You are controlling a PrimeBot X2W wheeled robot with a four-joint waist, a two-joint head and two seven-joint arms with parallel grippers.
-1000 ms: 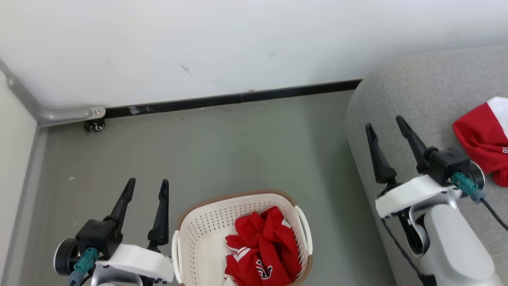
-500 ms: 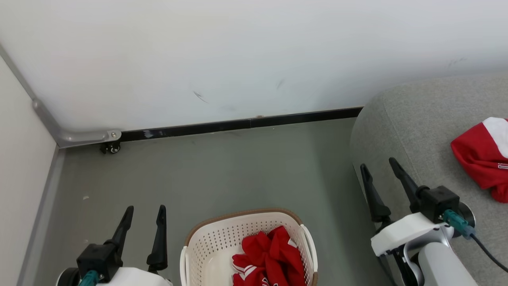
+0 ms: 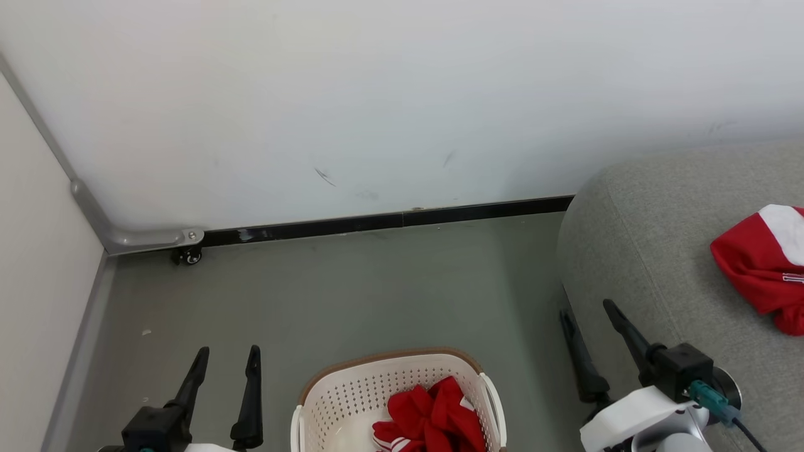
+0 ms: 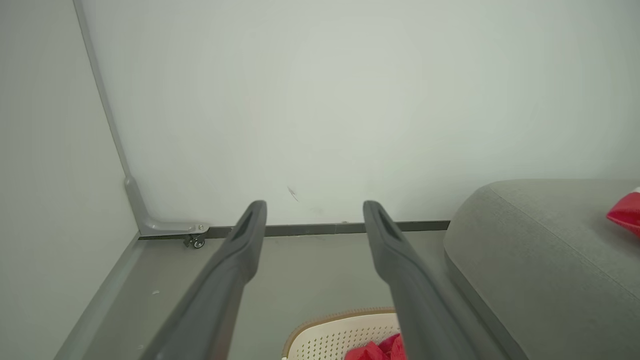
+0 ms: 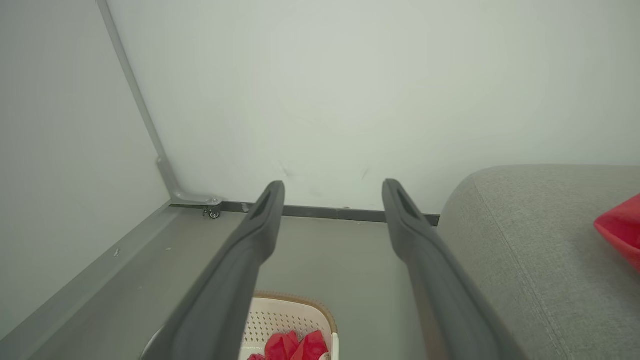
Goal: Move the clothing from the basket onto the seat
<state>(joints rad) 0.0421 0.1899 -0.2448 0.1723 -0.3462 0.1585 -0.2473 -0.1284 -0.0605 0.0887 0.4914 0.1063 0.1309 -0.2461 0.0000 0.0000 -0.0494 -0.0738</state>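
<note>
As the head camera had tilted upward, sliding the basket point(image 3: 389, 356) toward the view's bottom edge, I recorded the left gripper point(image 3: 229, 349) and right gripper point(image 3: 587, 309) spread wide and empty, one red garment point(image 3: 760, 270) on the seat point(image 3: 641, 251), and the remaining clothing point(image 3: 433, 417) bunched in the basket, so I judged another pick necessary.

Red clothing point(image 3: 433, 415) crumpled in basket point(image 3: 370, 380); 2nd garment point(image 3: 750, 270) on grey seat point(image 3: 628, 251)

Left end effector point(image 3: 228, 351) seen at the lower left of the head view, two dark fingers point(image 3: 251, 389) pointed up and spread apart, nothing held, right end effector point(image 3: 586, 311) seen at the lower right, fingers parted, tilted leftward, likewise empty
</note>
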